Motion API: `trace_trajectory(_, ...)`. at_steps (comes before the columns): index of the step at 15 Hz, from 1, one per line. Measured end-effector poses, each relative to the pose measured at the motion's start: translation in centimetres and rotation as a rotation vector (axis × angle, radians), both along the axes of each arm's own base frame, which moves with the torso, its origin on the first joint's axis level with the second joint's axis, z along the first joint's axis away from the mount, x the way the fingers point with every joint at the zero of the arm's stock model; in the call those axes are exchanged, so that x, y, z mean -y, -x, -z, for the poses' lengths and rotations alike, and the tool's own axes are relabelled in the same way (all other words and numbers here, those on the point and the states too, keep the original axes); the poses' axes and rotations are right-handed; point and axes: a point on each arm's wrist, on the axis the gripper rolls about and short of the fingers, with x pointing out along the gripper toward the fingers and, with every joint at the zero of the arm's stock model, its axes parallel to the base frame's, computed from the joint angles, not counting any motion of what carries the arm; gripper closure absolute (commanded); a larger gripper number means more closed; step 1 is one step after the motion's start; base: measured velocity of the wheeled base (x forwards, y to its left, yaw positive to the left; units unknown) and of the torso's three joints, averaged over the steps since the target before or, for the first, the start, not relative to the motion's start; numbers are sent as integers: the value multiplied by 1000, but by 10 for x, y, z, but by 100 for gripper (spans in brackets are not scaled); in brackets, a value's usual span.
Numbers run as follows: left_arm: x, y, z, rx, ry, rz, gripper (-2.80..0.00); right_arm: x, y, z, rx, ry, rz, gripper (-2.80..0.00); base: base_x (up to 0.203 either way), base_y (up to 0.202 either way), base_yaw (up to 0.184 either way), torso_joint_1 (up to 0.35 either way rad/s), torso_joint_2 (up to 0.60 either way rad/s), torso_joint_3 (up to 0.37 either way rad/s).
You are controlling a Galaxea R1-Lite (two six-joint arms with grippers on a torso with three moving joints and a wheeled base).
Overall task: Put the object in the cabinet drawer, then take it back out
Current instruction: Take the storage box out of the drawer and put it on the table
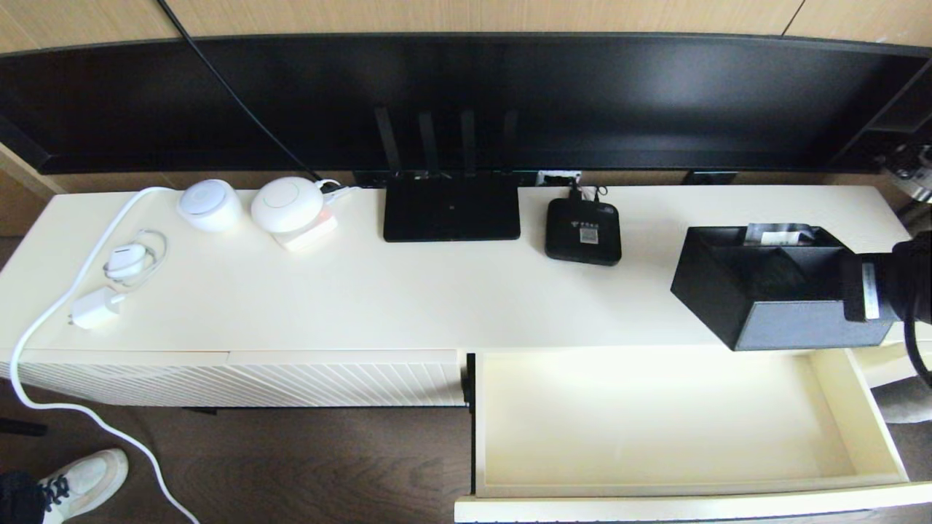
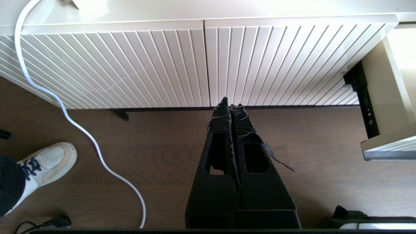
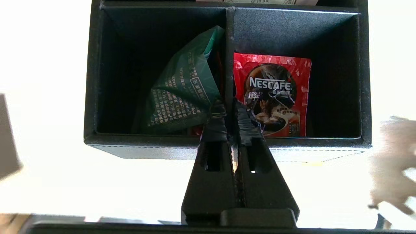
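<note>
Two arms are at different jobs. Head view: the organizer box (image 1: 772, 291) is held at about three o'clock above the cabinet top (image 1: 408, 298), tilted, overhanging the open, bare cabinet drawer (image 1: 655, 418) at five o'clock; the right gripper (image 1: 863, 291) meets its side wall. A router (image 1: 451, 207) stands at twelve o'clock, a set-top box (image 1: 583, 229) just beside it.

Left wrist view: the left gripper (image 2: 231, 104) hangs pressed closed, holding nothing, before a ribbed front panel (image 2: 130, 65) above the floor.

Right wrist view: the right gripper (image 3: 229, 112) pinches the box's centre divider (image 3: 229, 48), between a green packet (image 3: 182, 94) and a red Nescafe sachet (image 3: 273, 92).
</note>
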Motion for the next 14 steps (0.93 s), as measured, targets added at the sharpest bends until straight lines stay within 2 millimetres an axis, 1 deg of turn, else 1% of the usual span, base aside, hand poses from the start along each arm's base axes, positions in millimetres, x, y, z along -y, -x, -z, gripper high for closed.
trace_trajectory(2, 0, 0, 0, 0, 0, 0, 0, 2, -16, 3, 34, 9, 42, 0, 0, 0, 0, 0, 0, 0)
trace_trajectory(4, 0, 0, 0, 0, 0, 0, 0, 2, -25, 9, 27, 10, 46, 0, 0, 0, 0, 0, 0, 0)
trace_trajectory(9, 0, 0, 0, 0, 0, 0, 0, 2, -28, 23, 1, 8, 28, 0, 0, 0, 0, 0, 0, 0)
trace_trajectory(14, 0, 0, 0, 0, 0, 0, 0, 0, -38, 17, 46, 2, 21, 0, 0, 0, 0, 0, 0, 0)
